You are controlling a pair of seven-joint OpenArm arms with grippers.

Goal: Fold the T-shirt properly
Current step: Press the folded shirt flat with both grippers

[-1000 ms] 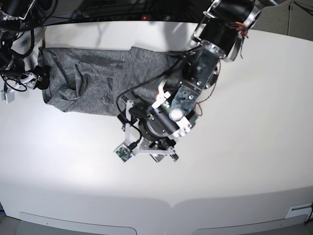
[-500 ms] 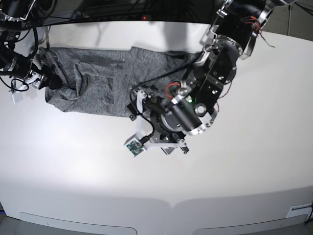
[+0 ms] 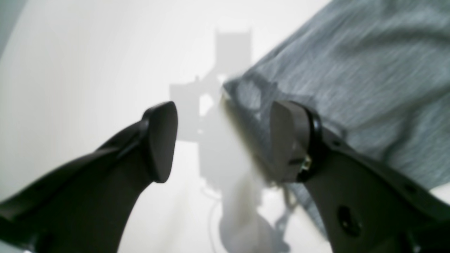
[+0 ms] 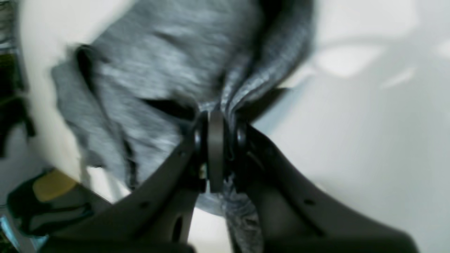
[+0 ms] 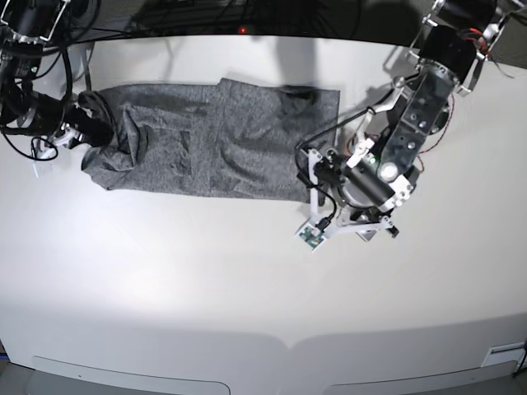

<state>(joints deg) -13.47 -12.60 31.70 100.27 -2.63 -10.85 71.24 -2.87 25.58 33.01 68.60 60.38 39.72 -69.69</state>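
On the smooth white table (image 5: 247, 280), right jaws pinch the mottled grey knit T-shirt (image 5: 206, 140); left jaws gape empty.

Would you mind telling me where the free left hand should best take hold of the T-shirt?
Probably the T-shirt's near corner at its free end, approached from the bare table beside it: the hem lies flat there, and the left hand hangs open right at it.

Black curved claw (image 3: 221, 140) fingers, exposed cabling
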